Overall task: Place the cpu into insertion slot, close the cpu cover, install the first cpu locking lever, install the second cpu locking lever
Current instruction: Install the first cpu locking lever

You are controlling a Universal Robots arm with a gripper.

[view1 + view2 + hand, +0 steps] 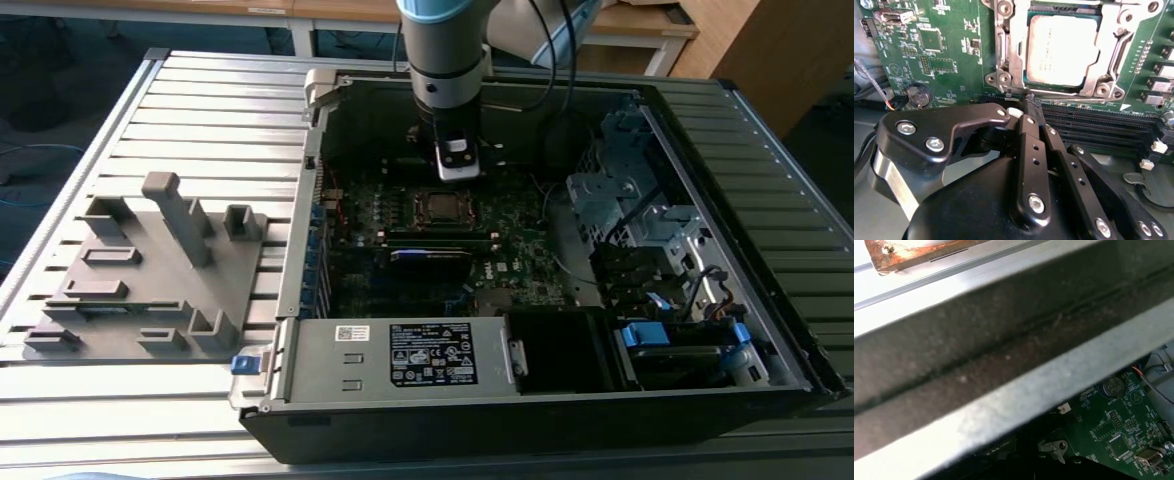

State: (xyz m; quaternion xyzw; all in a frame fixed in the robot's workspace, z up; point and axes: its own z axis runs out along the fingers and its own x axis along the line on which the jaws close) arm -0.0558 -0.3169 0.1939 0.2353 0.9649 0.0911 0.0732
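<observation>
Silver-grey cpu [1061, 50] sits under lowered cpu cover [1005, 47], just beyond pincer [1029, 106]; pincer closed, fingertips beside cover's edge.

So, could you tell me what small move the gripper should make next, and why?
Probably a slight push on the thin locking lever along the socket's edge: the cpu lies under the cpu cover, which looks lowered, and the shut gripper sits right at that lever.

The cpu [1061, 50], a flat square with a dull silver top, lay level in the dark insertion slot [1064, 9]. The shiny cpu cover [1006, 55] lay flat, framing it. In the exterior view they sat just twelve o'clock of centre.
</observation>
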